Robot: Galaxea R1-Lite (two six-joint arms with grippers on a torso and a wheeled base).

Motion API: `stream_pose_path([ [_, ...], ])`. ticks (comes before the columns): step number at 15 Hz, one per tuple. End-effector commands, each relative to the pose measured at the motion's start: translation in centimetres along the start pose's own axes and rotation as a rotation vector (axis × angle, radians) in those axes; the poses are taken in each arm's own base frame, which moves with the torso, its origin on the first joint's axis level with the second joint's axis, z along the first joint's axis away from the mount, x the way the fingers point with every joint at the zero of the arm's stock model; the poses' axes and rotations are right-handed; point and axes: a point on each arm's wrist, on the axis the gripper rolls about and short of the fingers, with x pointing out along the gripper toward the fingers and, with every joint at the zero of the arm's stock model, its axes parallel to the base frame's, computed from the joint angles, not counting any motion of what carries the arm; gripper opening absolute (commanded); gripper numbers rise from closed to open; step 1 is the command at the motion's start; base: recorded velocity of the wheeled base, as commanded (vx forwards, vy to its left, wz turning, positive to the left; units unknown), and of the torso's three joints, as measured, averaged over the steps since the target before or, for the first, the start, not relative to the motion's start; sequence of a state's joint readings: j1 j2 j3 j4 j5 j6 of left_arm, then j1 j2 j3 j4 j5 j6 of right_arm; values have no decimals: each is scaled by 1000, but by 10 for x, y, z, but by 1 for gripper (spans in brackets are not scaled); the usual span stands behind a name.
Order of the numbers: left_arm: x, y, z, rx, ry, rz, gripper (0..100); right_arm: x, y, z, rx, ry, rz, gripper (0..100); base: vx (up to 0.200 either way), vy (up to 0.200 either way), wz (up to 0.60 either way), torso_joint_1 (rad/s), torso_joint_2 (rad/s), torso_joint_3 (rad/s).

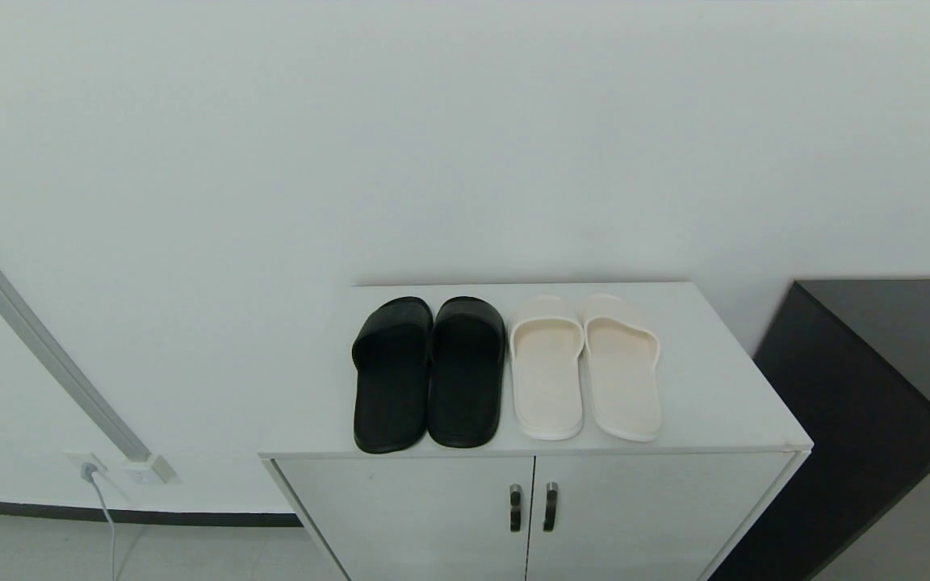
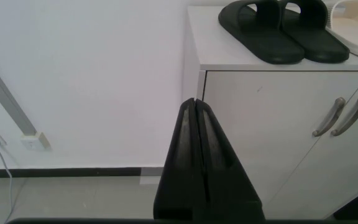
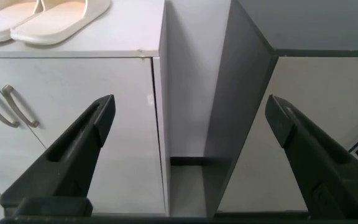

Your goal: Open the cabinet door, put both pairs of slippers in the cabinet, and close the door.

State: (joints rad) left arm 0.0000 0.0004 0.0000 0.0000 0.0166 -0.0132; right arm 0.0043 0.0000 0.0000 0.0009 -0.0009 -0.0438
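Left gripper (image 2: 195,104) jaws together, right gripper (image 3: 190,104) jaws apart: the cabinet's (image 1: 723,379) right door handle (image 1: 550,506) is best grasped squarely, then pulled.

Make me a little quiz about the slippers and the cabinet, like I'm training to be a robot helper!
1. True or false: the doors of the cabinet are shut.
2. The black slippers and the white slippers lie side by side on top of the cabinet. Which pair is on the robot's left? A) black B) white
3. Fill in the gap: the left gripper is shut, and the right gripper is ____.

Key: 1 true; 2 A; 3 open.
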Motion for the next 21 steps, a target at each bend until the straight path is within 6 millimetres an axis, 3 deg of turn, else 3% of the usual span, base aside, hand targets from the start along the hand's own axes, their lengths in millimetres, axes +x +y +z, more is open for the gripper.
stream_pose_path([
  [1, 0, 0, 0, -1, 1, 0, 0, 0, 0, 1, -4, -6, 2, 100, 0, 0, 0, 0, 0, 0],
  [2, 0, 0, 0, -1, 1, 0, 0, -8, -1, 37, 72, -142, 29, 100, 0, 0, 0, 0, 0, 0],
  [3, 0, 0, 0, 1, 1, 0, 0, -7, -3, 64, 170, -130, 63, 100, 0, 0, 0, 0, 0, 0],
  [4, 0, 0, 0, 1, 0, 0, 0, 1, -3, 74, 154, -76, 62, 100, 0, 0, 0, 0, 0, 0],
  [9, 0, 0, 0, -1, 1, 0, 0, 55, 1, 78, 108, 181, 155, 100, 0, 0, 0, 0, 0, 0],
  [15, 0, 0, 0, 1, 1, 0, 0, 115, 16, 97, 99, 179, 261, 100, 0, 0, 0, 0, 0, 0],
  [19, 0, 0, 0, 1, 0, 0, 0, 141, 45, 120, 86, 182, 335, 100, 0, 0, 0, 0, 0, 0],
  [21, 0, 0, 0, 1, 1, 0, 0, 146, 76, 130, 127, 197, 377, 100, 0, 0, 0, 0, 0, 0],
])
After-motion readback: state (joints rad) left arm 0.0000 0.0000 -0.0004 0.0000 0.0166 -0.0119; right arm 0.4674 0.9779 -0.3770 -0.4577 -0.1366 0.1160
